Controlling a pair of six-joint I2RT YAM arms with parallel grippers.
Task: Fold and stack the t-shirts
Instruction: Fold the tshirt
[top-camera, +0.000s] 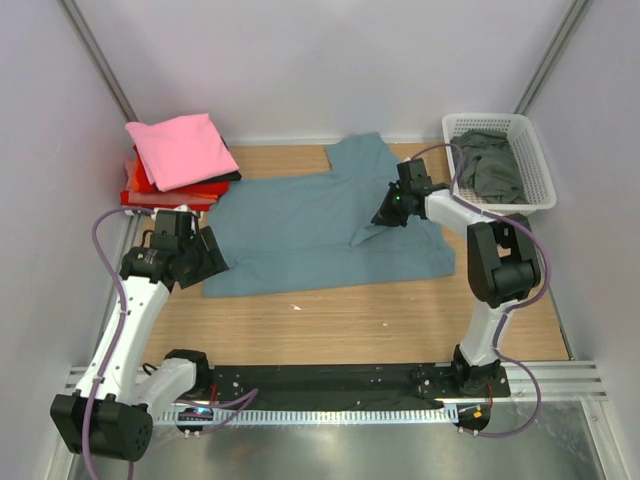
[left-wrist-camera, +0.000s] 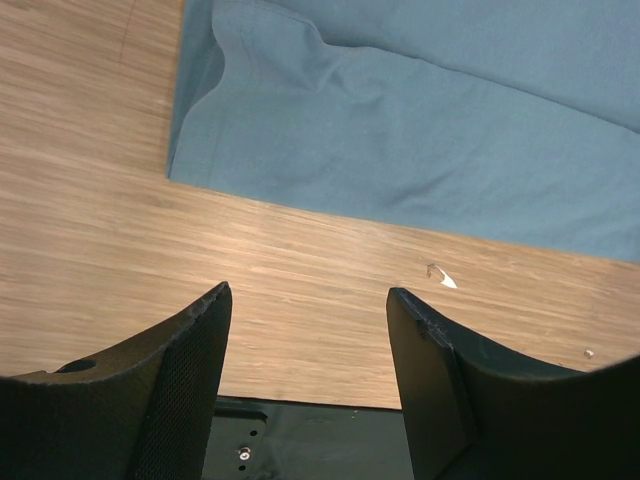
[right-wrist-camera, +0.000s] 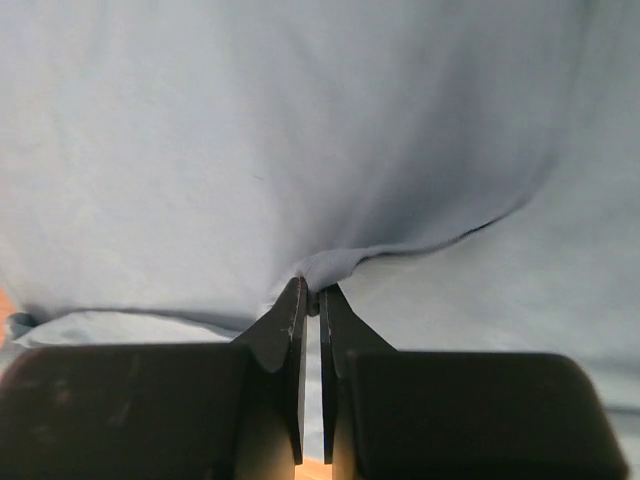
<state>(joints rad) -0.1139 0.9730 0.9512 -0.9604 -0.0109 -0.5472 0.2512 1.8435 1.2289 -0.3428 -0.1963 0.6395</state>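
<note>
Large blue shirt (top-camera: 320, 225) lies spread flat across the middle of the table (top-camera: 400, 320), one sleeve pointing to the far edge, its right part creased where cloth is gathered. Right gripper (right-wrist-camera: 312, 290) sits on that creased area, toward the shirt's right side. Its fingers (right-wrist-camera: 285, 325) are closed to a thin slit, with a small ridge of blue cloth pinched between the tips, and a fold runs from the pinch out to the near left. Left gripper (left-wrist-camera: 310, 295) is beside the shirt's near-left corner. Its fingers (left-wrist-camera: 195, 340) are spread wide with nothing between them. In the left wrist view, bare wood lies under the gap and the shirt hem is just beyond the tips, not touching. A small white scrap (left-wrist-camera: 440, 278) lies on the wood near that hem. At the far-left corner is a folded stack with the pink shirt (top-camera: 180, 150) on top, the red shirt (top-camera: 150, 190) lower down and a black edge showing between them. The white basket (top-camera: 540, 170) at far right holds a crumpled grey-green shirt (top-camera: 490, 165).
</note>
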